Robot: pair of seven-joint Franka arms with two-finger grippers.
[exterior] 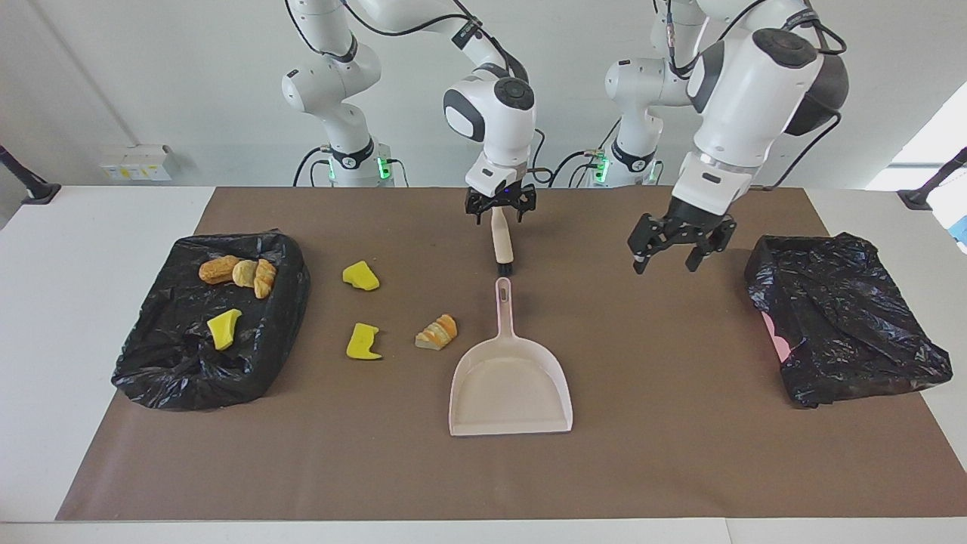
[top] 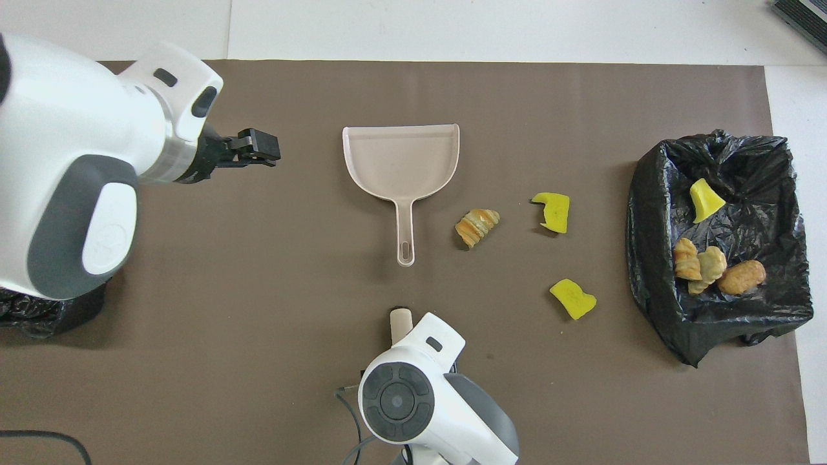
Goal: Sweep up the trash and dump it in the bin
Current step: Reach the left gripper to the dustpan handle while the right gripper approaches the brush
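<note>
With a clock face laid on the table, twelve pointing away from the robots and three toward the right arm's end, the right gripper (exterior: 500,214) sits at six, open above the brush (exterior: 502,243). The brush lies on the mat, cream handle toward the dustpan, just short of the dustpan's handle tip. A black band on the right arm carries white lettering too small to read.

At about four lies one yellow chunk (exterior: 360,276) on the brown mat (exterior: 680,453). A bread piece (exterior: 437,332) and a second yellow chunk (exterior: 363,341) lie at three of the dustpan handle, the bread nearer to it.

The bin (exterior: 291,302), lined with a black bag, stands at three, at the right arm's end. It holds three bread lumps (exterior: 238,273) side by side and, farther out, a yellow wedge (exterior: 223,329).

The dustpan (exterior: 511,385) lies flat at the centre, its long axis running six to twelve: handle toward the robots, open mouth toward twelve.

At nine the left gripper (exterior: 665,261) hangs over bare mat, fingers spread and holding nothing. A second black bag (exterior: 846,317) lies at the left arm's end.
</note>
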